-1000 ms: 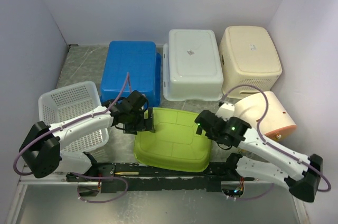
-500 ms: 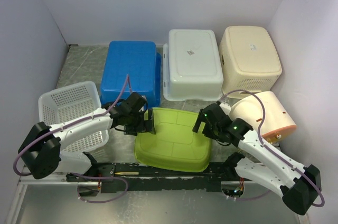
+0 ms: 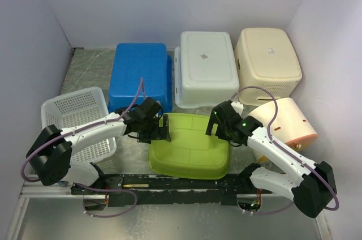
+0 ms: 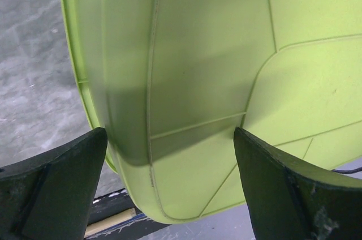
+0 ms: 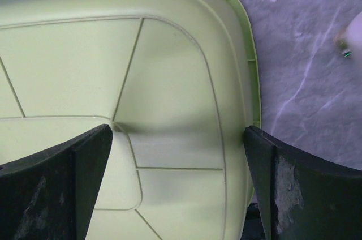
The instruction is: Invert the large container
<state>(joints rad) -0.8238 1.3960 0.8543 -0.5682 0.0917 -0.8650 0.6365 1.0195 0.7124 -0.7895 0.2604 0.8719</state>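
Observation:
The lime-green container (image 3: 189, 146) lies bottom-up at the front middle of the table, its ribbed base facing up. My left gripper (image 3: 162, 128) is open at its far left corner; in the left wrist view the gripper (image 4: 169, 138) has its dark fingers (image 4: 62, 178) spread either side of the green corner (image 4: 192, 81). My right gripper (image 3: 216, 122) is open over its far right corner; in the right wrist view the gripper (image 5: 178, 132) hangs with wide jaws above the base (image 5: 113, 64). Neither gripper holds anything.
Upturned blue (image 3: 141, 76), white (image 3: 206, 67) and cream (image 3: 267, 61) tubs stand along the back. A white mesh basket (image 3: 76, 115) is at the left. A cream and orange bin (image 3: 285, 124) lies on its side at the right. A black rail (image 3: 169, 186) runs along the front.
The green container has shifted slightly to the right and settled flatter. My right gripper has moved back and left to its far right corner. My left gripper has followed a little to the right.

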